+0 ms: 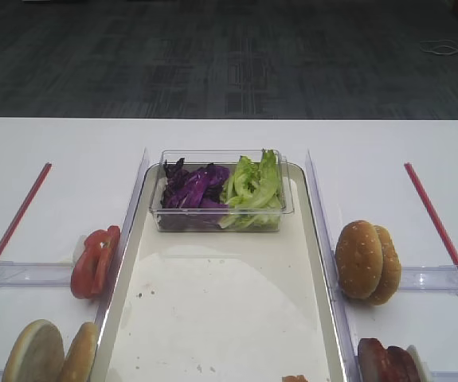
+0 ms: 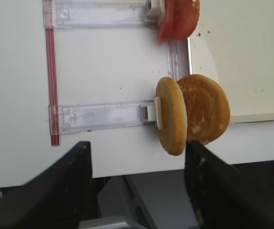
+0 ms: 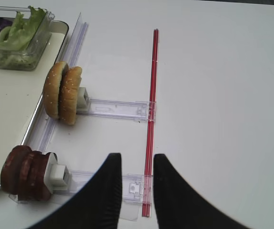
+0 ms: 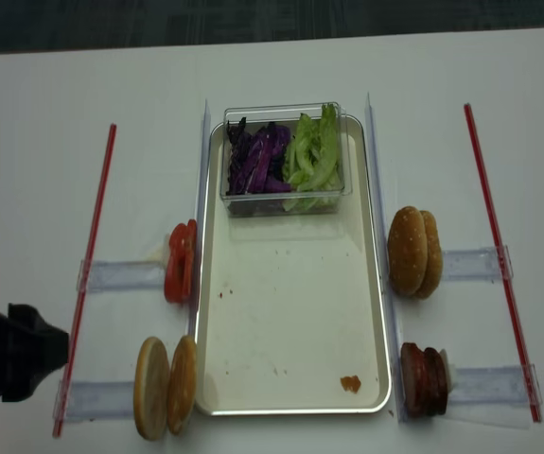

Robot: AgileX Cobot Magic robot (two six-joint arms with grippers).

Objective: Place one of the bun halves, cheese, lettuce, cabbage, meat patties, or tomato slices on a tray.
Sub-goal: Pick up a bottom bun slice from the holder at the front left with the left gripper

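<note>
White table, unmarked tray, unlabelled bun halves

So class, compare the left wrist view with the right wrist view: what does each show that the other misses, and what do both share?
Only the left wrist view shows the plain bun halves standing on edge, the tomato slices at the top, and the left gripper with its jaws wide apart and nothing between them.

Only the right wrist view shows the sesame buns, the meat patties, the lettuce in the clear tub, and the right gripper, open and empty.

Both show the tray, a red strip and clear plastic holders on the white table.
</note>
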